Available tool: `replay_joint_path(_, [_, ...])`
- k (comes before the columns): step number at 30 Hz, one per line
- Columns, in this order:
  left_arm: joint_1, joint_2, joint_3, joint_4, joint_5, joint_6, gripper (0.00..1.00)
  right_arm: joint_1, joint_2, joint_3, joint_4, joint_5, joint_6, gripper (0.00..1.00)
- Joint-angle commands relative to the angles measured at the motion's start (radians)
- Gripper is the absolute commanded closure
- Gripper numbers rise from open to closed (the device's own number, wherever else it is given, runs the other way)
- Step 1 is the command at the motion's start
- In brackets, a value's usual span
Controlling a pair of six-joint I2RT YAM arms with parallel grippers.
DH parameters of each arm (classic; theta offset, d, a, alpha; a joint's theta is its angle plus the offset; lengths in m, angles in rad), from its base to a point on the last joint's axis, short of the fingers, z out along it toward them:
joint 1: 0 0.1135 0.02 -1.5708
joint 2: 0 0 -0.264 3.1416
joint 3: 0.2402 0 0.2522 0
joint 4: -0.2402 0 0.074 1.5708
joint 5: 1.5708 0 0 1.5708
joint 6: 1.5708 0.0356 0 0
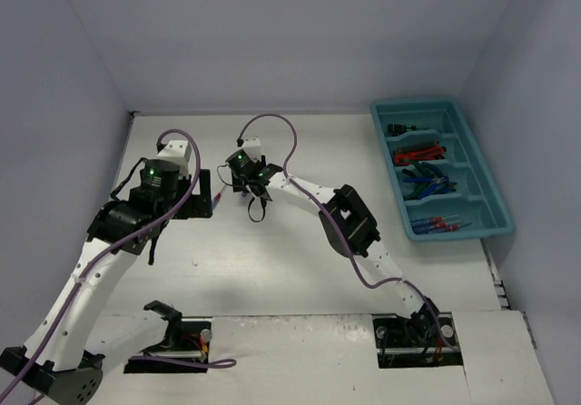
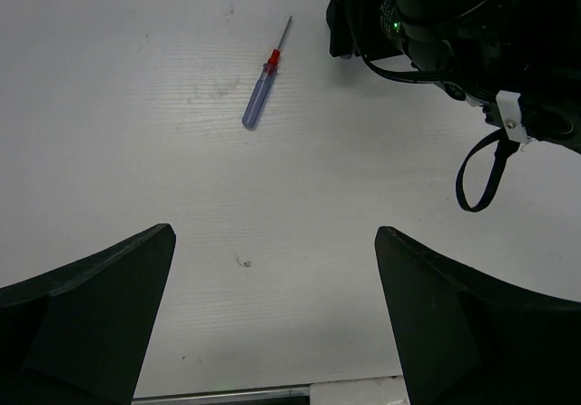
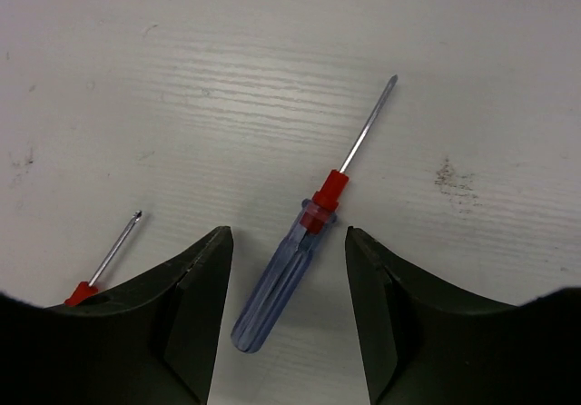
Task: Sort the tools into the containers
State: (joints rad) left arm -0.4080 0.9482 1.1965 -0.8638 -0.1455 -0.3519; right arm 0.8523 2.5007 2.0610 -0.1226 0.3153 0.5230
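The blue-handled screwdriver [image 3: 289, 276], clear blue with a red collar, lay flat on the white desk [image 1: 272, 269], its shaft pointing up and to the right in the right wrist view. Its handle sat between the two fingers of the right claw [image 3: 286, 237]. That claw was partly spread, with a strip of desk showing on each side of the handle, so I read it as straddling the tool and not pinching it. A second screwdriver [image 3: 111, 258] lay just beside it. In the right wrist view I could see only its thin shaft and red collar, since the rest was hidden under one finger.

My left claw [image 2: 274, 242] was spread wide and held nothing, with bare desk between its fingers and the right arm's wrist just beyond it.

The teal tray [image 1: 427, 105] stood at the far right of the desk, well apart from both claws. Its compartments held a dark tool [image 1: 404, 131], red-black knives [image 1: 418, 153], blue and green pliers [image 1: 428, 182], and, nearest me, slim screwdrivers [image 1: 436, 225].
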Motion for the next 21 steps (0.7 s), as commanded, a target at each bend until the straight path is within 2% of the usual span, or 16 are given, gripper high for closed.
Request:
replay_joint_path(1, [0.008,-0.015,0.007,0.011,0.007,-0.010,0.10,-0.001,-0.041,-0.049,0.027,0.188,0.062,0.52])
replay_joint_path(3, [0.008,-0.014,0.005,0.011,0.007,-0.010,0.10,-0.001,-0.052,-0.095,0.026,0.224,0.066,0.54])
replay_joint_path(6, [0.009,-0.006,-0.002,0.012,0.006,-0.010,0.10,-0.005,-0.092,-0.168,0.025,0.235,0.066,0.65])
replay_joint_path(10, [0.008,0.010,-0.003,0.014,0.011,-0.015,0.10,-0.022,-0.173,-0.274,0.026,0.224,0.089,0.91])
replay_joint_path(12, [0.009,0.018,0.003,0.016,0.014,-0.018,0.10,-0.046,-0.219,-0.354,0.026,0.213,0.097,0.98])
replay_joint_path(17, [0.008,0.043,0.012,0.020,0.010,-0.012,0.10,-0.106,-0.395,-0.517,0.027,0.198,0.103,1.00])
replay_joint_path(21, [0.009,0.062,0.004,0.030,0.006,-0.008,0.10,-0.152,-0.626,-0.642,0.027,0.236,0.107,1.00])
